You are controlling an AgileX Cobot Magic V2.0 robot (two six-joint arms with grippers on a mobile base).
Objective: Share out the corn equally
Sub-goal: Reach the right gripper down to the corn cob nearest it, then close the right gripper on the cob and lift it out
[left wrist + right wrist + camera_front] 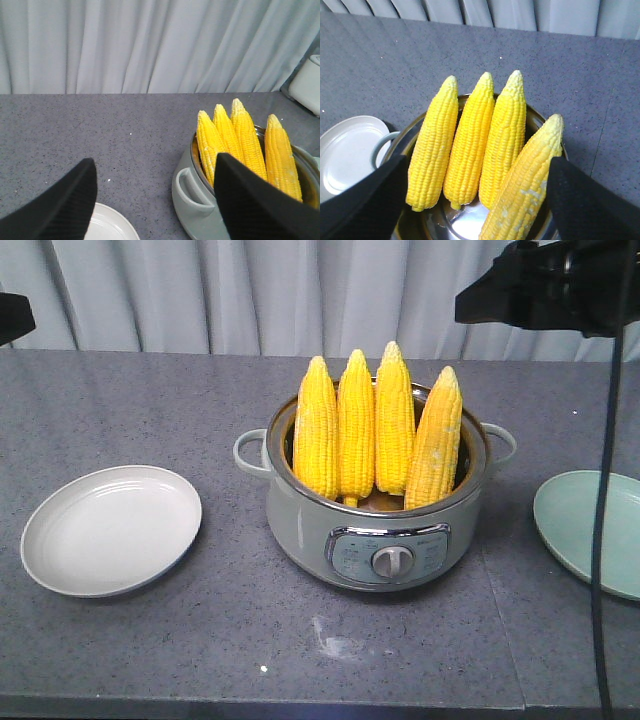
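A grey speckled tabletop (150, 660) is being used as the work surface. Every position below is being given relative to the pale grey-green electric cooking pot (300, 530) with a front dial, which is standing at the tabletop's middle.

A shallow round white plate (110, 530) is being kept to the left of the pot and a shallow pale green plate (585, 525) to its right. Both are lying apart from the pot and bare. They are judged to be laid out as the two receiving places, one near each arm.

The four bright yellow tapered corn cobs (355, 430) are all being held inside the pot, side by side, with their tips above the rim. The rightmost cob is being propped aslant against the wall. This upright packing is leaving the upper halves exposed for grasping.

The right gripper (477, 159) is being held high over the pot with its black fingers spread wide and gripping nothing, apparently lined up above the cobs. The left gripper (154, 160) is being held to the left of the pot, on the white plate's side, likewise spread and empty. No cob is being shared out yet.
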